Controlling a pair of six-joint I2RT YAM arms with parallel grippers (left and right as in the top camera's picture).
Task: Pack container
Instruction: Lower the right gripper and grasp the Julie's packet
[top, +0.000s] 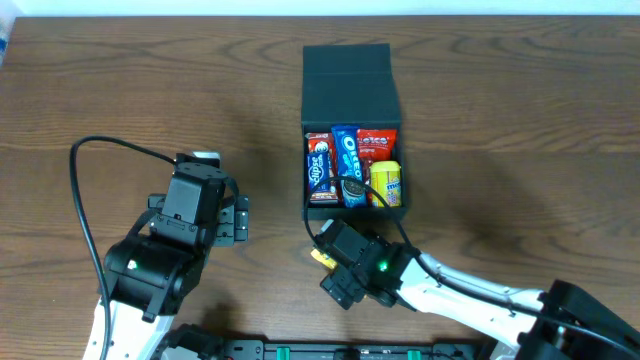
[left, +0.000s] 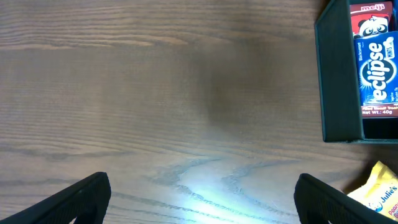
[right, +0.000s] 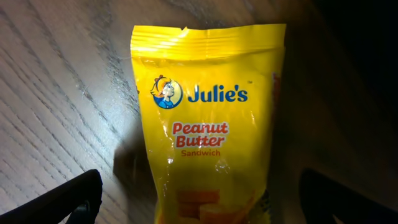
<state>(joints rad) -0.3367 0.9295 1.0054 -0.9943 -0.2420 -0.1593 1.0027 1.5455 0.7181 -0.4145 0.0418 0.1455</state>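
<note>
A: Right gripper (right: 211, 202)?
B: Jaws wide apart over the yellow Julie's packet (right: 208, 124), which lies on the table just outside the container (top: 350, 80). Left gripper (left: 205, 202) spread too, holding nothing.
A: Tip?
B: Straddle the packet's width, pinch mid-body, clear the near wall.

You have a wood-grain table (top: 520, 110) with a yellow Julie's Peanut Butter Sandwich packet (right: 211, 124) lying flat on it. From overhead, a blue Oreo pack (top: 345, 150) sits at its 12 o'clock. A blue Eclipse mints box (left: 377, 68) is at the Oreo's 9 o'clock, a red packet (top: 376, 145) at 3, and a yellow pack (top: 387, 180) at 4.
</note>
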